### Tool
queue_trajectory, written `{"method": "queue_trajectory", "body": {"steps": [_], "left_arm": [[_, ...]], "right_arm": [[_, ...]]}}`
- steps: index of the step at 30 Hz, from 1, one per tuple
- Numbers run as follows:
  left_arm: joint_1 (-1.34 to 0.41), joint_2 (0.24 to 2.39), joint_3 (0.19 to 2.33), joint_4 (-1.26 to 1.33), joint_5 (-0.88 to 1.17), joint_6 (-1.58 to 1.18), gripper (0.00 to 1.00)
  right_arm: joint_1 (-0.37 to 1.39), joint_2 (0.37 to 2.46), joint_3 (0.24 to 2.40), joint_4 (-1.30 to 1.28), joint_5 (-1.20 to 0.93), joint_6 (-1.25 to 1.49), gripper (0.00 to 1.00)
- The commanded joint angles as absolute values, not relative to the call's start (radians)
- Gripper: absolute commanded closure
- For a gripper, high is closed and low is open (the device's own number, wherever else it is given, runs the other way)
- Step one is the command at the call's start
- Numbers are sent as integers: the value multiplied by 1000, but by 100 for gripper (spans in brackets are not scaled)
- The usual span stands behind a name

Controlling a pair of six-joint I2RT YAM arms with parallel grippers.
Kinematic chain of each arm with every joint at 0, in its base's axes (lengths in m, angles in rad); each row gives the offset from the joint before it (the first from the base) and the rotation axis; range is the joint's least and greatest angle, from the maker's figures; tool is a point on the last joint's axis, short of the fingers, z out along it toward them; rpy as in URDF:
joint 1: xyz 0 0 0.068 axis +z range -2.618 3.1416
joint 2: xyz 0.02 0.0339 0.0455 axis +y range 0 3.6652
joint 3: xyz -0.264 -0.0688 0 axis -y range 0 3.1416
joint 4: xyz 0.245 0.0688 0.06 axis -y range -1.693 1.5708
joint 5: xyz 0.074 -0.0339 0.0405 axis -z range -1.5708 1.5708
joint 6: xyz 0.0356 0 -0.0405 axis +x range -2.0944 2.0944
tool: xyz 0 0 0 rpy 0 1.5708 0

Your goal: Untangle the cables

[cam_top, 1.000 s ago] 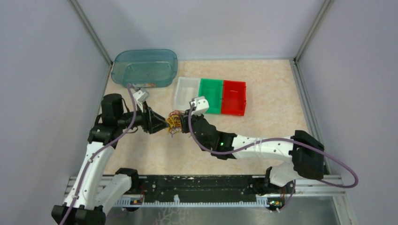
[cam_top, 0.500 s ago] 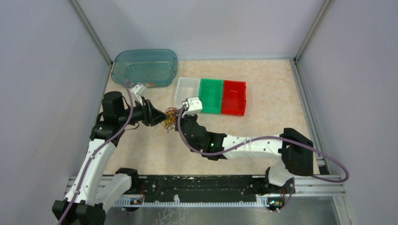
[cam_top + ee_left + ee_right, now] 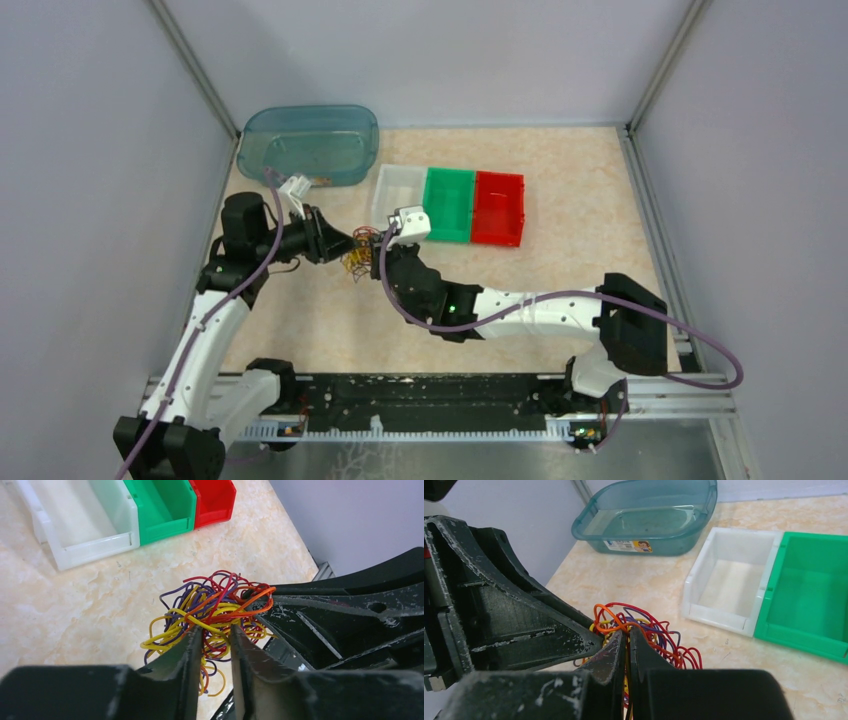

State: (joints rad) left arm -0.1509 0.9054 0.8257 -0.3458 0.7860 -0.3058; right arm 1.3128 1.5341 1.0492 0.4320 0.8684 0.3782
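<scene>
Cables point(image 3: 362, 252) wadded between both grippers near white bin point(image 3: 396, 188); right gripper point(image 3: 628, 636) pinches strands, left gripper point(image 3: 213, 632) grip unclear, so mid pull-apart, and next needs slow opposing pulls.

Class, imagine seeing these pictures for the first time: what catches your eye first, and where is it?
A bright tangle of cables, yellow, red, orange and purple, is between the left pincer and right pincer, left of centre. The right one pinches some strands; the left straddles others with a slight gap. Behind are white, green and red bins in a row and a teal tub.
</scene>
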Motion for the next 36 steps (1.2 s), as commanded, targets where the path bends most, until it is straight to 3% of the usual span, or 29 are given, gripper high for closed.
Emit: {"method": "queue_trajectory", "body": {"steps": [1,4,17,29,36], "left_arm": [[-155,906,846,-319,776,-303,73],[-155,905,868,-370,753,-255,83],[-155,871,988,-568,776,-83,97],[-155,853,1102,-498,246,156,100],[-155,825,1094,-422,179,236,100]], "right_arm": [[1323,1533,1092,501,863,392,100],[1315,1521,1069,494,898,397,100],[1231,1469,946,354,922,531,100],[1218,1374,733,206,965,692,100],[1217,1285,632,178,968,745,100]]}}
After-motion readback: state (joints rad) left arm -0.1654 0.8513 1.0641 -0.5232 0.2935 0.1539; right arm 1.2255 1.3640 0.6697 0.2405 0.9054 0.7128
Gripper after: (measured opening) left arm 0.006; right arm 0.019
